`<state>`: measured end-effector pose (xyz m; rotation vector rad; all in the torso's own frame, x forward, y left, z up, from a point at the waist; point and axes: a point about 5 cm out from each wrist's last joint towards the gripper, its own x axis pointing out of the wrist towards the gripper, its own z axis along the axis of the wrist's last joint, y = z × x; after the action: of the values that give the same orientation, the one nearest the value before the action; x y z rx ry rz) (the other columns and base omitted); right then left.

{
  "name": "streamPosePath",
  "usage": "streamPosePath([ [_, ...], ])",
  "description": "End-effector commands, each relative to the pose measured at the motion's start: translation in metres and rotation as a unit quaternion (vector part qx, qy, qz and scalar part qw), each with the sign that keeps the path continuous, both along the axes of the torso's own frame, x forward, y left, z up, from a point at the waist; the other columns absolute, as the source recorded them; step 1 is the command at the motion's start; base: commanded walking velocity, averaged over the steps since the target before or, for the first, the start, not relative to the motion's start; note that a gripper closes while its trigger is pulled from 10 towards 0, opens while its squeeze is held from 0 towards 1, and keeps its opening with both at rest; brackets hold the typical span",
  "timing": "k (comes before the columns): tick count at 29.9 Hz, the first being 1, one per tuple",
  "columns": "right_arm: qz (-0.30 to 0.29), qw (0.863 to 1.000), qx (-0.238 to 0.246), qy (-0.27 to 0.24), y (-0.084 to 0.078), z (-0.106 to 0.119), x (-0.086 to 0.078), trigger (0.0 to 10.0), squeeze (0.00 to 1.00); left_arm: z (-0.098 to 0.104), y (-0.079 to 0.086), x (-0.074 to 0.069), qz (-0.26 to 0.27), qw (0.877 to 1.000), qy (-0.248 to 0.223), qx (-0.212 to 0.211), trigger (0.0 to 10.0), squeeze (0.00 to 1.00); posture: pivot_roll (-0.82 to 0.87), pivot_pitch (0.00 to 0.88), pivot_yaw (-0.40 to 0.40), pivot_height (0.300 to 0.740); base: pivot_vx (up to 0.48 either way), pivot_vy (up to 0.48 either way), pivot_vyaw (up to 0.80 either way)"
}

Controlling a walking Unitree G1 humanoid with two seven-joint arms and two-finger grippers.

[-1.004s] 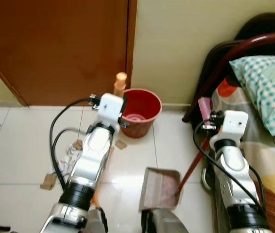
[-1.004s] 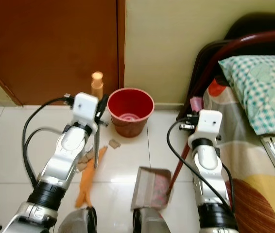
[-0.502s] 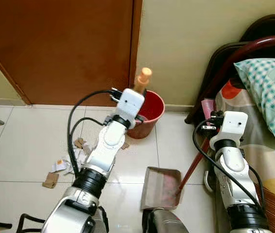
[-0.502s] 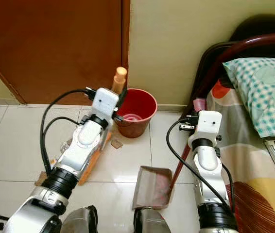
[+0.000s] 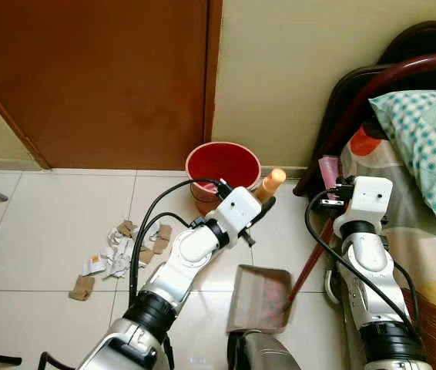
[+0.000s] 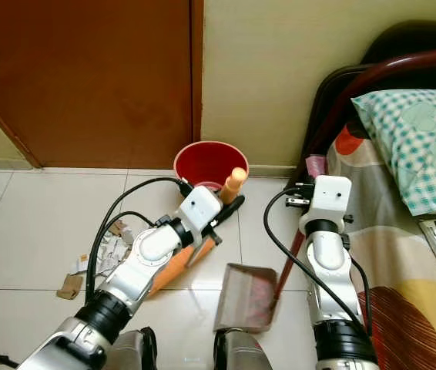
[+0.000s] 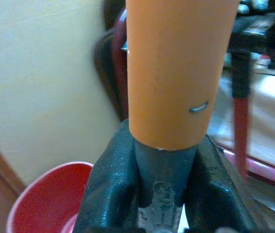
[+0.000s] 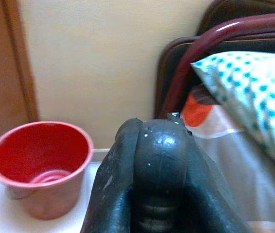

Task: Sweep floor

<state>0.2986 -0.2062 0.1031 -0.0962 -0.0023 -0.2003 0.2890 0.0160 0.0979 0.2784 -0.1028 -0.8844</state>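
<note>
Orange broom [image 6: 178, 262] now swung toward grey dustpan [image 6: 241, 297], fingers [image 7: 109, 182] of both grippers clamped on handles.

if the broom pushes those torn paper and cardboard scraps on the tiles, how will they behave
The scraps look thin, crumpled and small, so probably light and floppy. On the glossy tiles they should slide easily, though some may scatter rather than move together.

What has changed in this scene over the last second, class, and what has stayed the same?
The left gripper, shut on the orange broom handle, swung across from beside the scraps toward the dustpan, so the handle top now leans rightward past the red bucket. The right gripper stayed on the dustpan's handle; the bucket and paper scraps kept their places.
</note>
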Motion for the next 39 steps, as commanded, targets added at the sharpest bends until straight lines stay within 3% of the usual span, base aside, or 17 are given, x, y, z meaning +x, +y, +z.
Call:
streamPosePath([
  [1,-0.036,0.999,-0.036,-0.013,-0.015,0.008,0.003,10.0,0.0,0.0,0.003,-0.01,-0.029,0.999,0.02,-0.007,10.0,0.0,-0.06,0.146,-0.036,0.74,0.0,0.0,0.0],
  [8,-0.041,0.998,-0.04,-0.017,-0.019,0.012,0.012,10.0,0.0,-0.001,0.022,-0.031,-0.046,0.997,0.054,-0.024,10.0,0.0,-0.04,0.152,-0.048,0.74,0.0,0.0,0.0],
  [11,-0.039,0.998,-0.04,-0.021,-0.018,0.015,0.016,10.0,0.0,0.009,0.027,-0.036,-0.027,0.994,0.075,-0.069,10.0,0.0,-0.03,0.154,-0.052,0.74,0.0,0.0,0.0],
  [13,-0.034,0.998,-0.037,-0.023,-0.014,0.016,0.021,10.0,0.0,0.022,0.03,-0.036,-0.001,0.987,0.097,-0.132,10.0,0.0,-0.02,0.154,-0.058,0.74,0.0,0.0,0.0],
  [15,-0.028,0.999,-0.036,-0.024,-0.01,0.016,0.025,10.0,0.0,0.03,0.03,-0.032,0.023,0.981,0.1,-0.166,10.0,0.0,-0.02,0.153,-0.061,0.74,0.0,0.0,0.0],
  [18,-0.019,0.999,-0.034,-0.025,-0.004,0.016,0.027,10.0,0.0,0.04,0.034,-0.024,0.055,0.978,0.08,-0.186,10.0,0.0,-0.02,0.153,-0.061,0.74,0.0,0.0,0.0],
  [20,-0.014,0.999,-0.034,-0.025,-0.001,0.016,0.029,10.0,0.0,0.046,0.037,-0.019,0.073,0.978,0.06,-0.187,10.0,0.0,-0.02,0.151,-0.065,0.74,0.0,0.0,0.0],
  [22,-0.005,0.999,-0.036,-0.024,0.001,0.015,0.029,10.0,0.0,0.061,0.053,-0.009,0.127,0.971,0.021,-0.2,10.0,0.0,-0.02,0.15,-0.067,0.74,0.0,0.0,0.0],
  [24,-0.003,0.999,-0.035,-0.022,0.001,0.014,0.028,10.0,0.0,0.066,0.061,-0.006,0.148,0.969,0.007,-0.2,10.0,0.0,-0.02,0.152,-0.068,0.74,0.0,0.0,0.0],
  [25,-0.002,0.999,-0.036,-0.02,0.001,0.012,0.028,10.0,0.0,0.073,0.074,-0.001,0.179,0.964,-0.017,-0.197,10.0,0.0,-0.02,0.152,-0.068,0.74,0.0,0.0,0.0],
  [26,-0.002,0.999,-0.036,-0.02,0.001,0.012,0.028,10.0,0.0,0.073,0.074,-0.001,0.179,0.964,-0.017,-0.197,10.0,0.0,-0.02,0.152,-0.068,0.74,0.0,0.0,0.0],
  [27,0.0,0.999,-0.035,-0.016,0.0,0.01,0.027,10.0,0.0,0.078,0.09,0.004,0.219,0.956,-0.04,-0.193,10.0,0.0,-0.02,0.156,-0.067,0.74,0.0,0.0,0.0],
  [30,0.0,0.999,-0.034,-0.012,-0.001,0.007,0.026,10.0,0.0,0.082,0.109,0.006,0.259,0.947,-0.054,-0.184,10.0,0.0,-0.02,0.157,-0.067,0.74,0.0,0.0,0.0],
  [31,0.002,0.999,-0.034,-0.011,0.0,0.006,0.026,10.0,0.0,0.078,0.124,0.007,0.289,0.94,-0.056,-0.172,10.0,0.0,-0.02,0.159,-0.067,0.74,0.0,0.0,0.0],
  [33,0.004,0.999,-0.033,-0.011,0.001,0.006,0.026,10.0,0.0,0.071,0.133,0.006,0.305,0.937,-0.048,-0.163,10.0,0.0,-0.02,0.159,-0.067,0.74,0.0,0.0,0.0],
  [36,0.007,0.999,-0.031,-0.016,0.002,0.007,0.026,10.0,0.0,0.059,0.137,0.001,0.318,0.935,-0.028,-0.156,10.0,0.0,-0.01,0.163,-0.068,0.74,0.0,0.0,0.0],
  [39,0.028,0.999,0.003,-0.032,0.006,0.011,0.027,10.0,0.0,0.042,0.132,-0.007,0.327,0.932,0.001,-0.155,10.0,0.0,-0.01,0.147,-0.072,0.74,0.0,0.0,0.0],
])
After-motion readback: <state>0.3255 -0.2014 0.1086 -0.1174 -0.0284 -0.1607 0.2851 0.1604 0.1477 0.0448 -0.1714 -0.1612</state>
